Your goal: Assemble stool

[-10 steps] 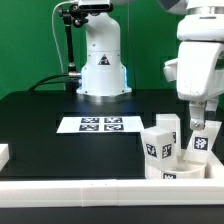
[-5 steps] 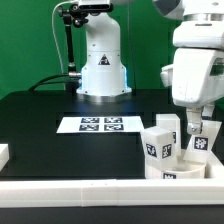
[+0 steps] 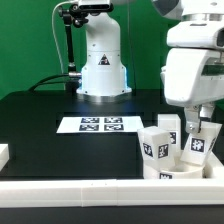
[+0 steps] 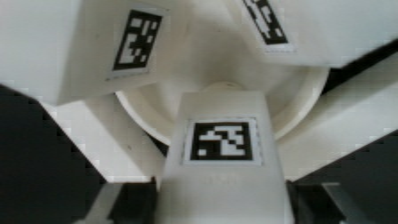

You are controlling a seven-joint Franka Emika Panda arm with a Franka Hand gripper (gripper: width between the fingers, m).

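We find the stool (image 3: 172, 150) near the white rail (image 3: 70, 187), at the exterior view's right. Several legs (image 3: 157, 144) stand on the seat (image 4: 320, 85), so we judge assembly well advanced. Our gripper (image 3: 201, 121) is at one leg; whether it has closed on it cannot be determined. Joints are hidden.

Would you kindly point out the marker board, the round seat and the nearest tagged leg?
marker board (image 3: 100, 124), exterior view, its printed middle.
round seat (image 4: 311, 85), wrist view, its curved rim.
nearest tagged leg (image 3: 156, 148), exterior view, its tagged face.
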